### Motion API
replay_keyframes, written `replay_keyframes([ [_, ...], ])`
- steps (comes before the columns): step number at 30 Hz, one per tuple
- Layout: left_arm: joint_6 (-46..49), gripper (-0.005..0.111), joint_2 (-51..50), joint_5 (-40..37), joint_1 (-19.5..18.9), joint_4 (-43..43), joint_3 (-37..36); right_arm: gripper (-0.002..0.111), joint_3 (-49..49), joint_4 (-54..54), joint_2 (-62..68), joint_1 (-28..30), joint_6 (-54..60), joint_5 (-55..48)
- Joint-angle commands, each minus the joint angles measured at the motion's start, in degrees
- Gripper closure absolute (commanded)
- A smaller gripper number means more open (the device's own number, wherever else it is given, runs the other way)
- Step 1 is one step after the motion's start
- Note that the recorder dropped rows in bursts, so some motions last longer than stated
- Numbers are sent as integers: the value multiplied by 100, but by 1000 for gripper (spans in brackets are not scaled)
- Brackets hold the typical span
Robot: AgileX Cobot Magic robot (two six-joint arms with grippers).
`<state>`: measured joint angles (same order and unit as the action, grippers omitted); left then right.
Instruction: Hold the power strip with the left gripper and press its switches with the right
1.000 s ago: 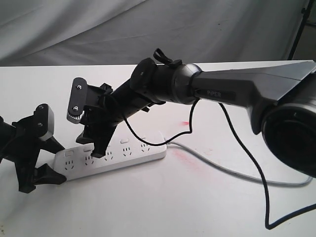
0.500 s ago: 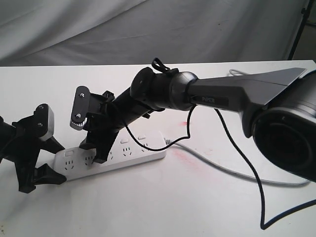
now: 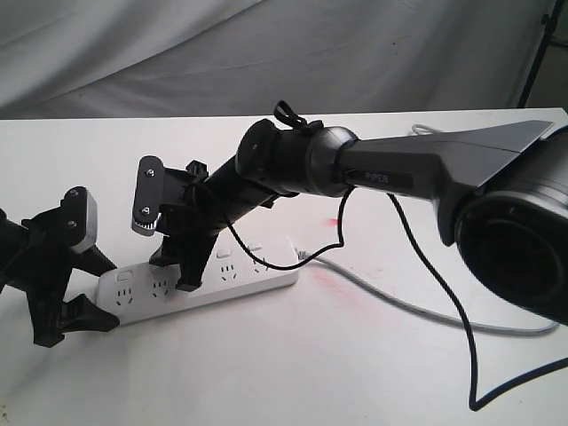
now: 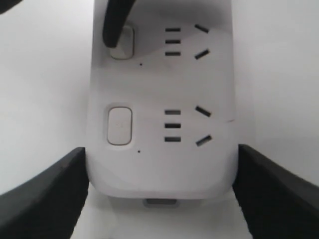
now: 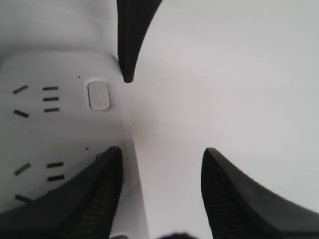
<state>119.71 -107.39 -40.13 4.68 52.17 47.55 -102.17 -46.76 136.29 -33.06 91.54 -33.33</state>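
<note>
Maybe the biggest worry is a slip. The right gripper (image 5: pixel 159 157) has its 2 fingers apart. The tip of 1 finger (image 4: pixel 114 21) sits on the edge of the 2nd switch (image 4: pixel 127 45), not on its middle. If it pushes down like that, I think the tip could slide off the small button onto the plain plastic, and the switch would not click. The other finger (image 5: pixel 234 199) hangs over the bare counter (image 3: pixel 311 373), just beside the power strip (image 3: pixel 257 277), so it could bump the counter first.

Another worry is the power strip moving. The left gripper (image 3: pixel 108 295) looks clamped on the rounded end only, with 1 finger pressed on each long side. A hard push further along could make the strip twist or tip up in that hold. The thin grey cord (image 3: pixel 399 303) leaves the far end, well beyond the right gripper, and a tug there could drag the strip too.

The power strip lies flat on the counter. Its end is between the left gripper's fingers, and the 1st switch (image 4: pixel 119 124) is just past them. The 2nd switch is right under the right gripper's tip. The rest of the strip runs on beyond that gripper.
</note>
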Motion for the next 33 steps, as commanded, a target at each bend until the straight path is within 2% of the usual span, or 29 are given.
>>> replay_keyframes([
  [1,17,40,2,-40,-1,-44,6,61,109,140,114,47,13,-133],
  [33,17,40,2,-40,-1,-44,6,61,373,-76,470,-170,185,-68],
])
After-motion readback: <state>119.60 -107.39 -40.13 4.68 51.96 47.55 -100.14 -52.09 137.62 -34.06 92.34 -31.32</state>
